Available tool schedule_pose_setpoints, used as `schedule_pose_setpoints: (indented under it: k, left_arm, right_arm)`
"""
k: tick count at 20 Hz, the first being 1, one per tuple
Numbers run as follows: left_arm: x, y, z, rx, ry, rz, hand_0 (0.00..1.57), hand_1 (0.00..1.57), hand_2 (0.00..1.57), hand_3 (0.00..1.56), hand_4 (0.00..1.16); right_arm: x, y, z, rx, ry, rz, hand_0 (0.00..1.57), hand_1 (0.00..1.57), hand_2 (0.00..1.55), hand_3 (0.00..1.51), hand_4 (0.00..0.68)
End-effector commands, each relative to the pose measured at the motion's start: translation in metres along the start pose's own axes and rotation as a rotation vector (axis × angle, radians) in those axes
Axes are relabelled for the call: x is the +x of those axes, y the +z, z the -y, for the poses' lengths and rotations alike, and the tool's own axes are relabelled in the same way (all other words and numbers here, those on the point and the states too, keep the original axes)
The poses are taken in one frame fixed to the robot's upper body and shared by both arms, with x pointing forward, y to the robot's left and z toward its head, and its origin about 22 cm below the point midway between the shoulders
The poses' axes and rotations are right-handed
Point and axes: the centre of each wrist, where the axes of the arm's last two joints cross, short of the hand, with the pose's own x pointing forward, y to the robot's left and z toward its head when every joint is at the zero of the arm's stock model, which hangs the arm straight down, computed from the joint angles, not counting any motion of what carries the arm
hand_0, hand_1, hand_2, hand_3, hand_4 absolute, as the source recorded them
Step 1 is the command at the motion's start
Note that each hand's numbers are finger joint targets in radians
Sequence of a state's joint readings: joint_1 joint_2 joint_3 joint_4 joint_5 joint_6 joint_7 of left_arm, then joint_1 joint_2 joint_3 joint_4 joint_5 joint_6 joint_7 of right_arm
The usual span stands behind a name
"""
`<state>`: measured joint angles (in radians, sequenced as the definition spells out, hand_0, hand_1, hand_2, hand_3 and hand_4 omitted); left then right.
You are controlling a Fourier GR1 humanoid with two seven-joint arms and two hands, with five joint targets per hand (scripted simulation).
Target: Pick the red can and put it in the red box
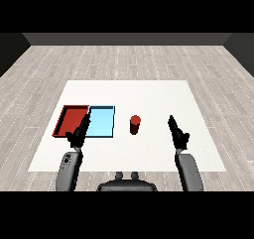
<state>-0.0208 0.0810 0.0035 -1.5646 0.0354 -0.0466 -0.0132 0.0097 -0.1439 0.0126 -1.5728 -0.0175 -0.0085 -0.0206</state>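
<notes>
Short red can (134, 124) upright; both hands' fingers (171, 123) straight, holding nothing

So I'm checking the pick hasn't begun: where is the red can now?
In the head view the red can stands upright on the white table, just right of the light blue tray, with neither hand touching it.
</notes>
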Motion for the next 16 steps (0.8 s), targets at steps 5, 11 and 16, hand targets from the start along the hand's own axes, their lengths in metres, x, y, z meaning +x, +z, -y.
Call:
schedule_pose_setpoints:
  k: [5, 11, 16]
  left_arm:
    - [0.000, 0.004, -0.003, 0.018, -0.041, 0.003, 0.00, 0.00, 0.00, 0.00, 0.00]
    - [0.010, 0.008, -0.008, 0.036, 0.034, 0.437, 0.00, 0.00, 0.00, 0.00, 0.00]
    - [0.008, 0.007, -0.022, 0.027, 0.069, 0.458, 0.00, 0.00, 0.00, 0.00, 0.00]
  right_arm:
    - [0.000, 0.009, 0.022, -0.019, -0.035, 0.016, 0.00, 0.00, 0.00, 0.00, 0.000]
    - [0.011, 0.016, 0.034, 0.041, -0.155, 0.335, 0.00, 0.00, 0.00, 0.00, 0.000]
    - [-0.005, 0.001, 0.013, 0.078, -0.140, 0.336, 0.00, 0.00, 0.00, 0.00, 0.000]
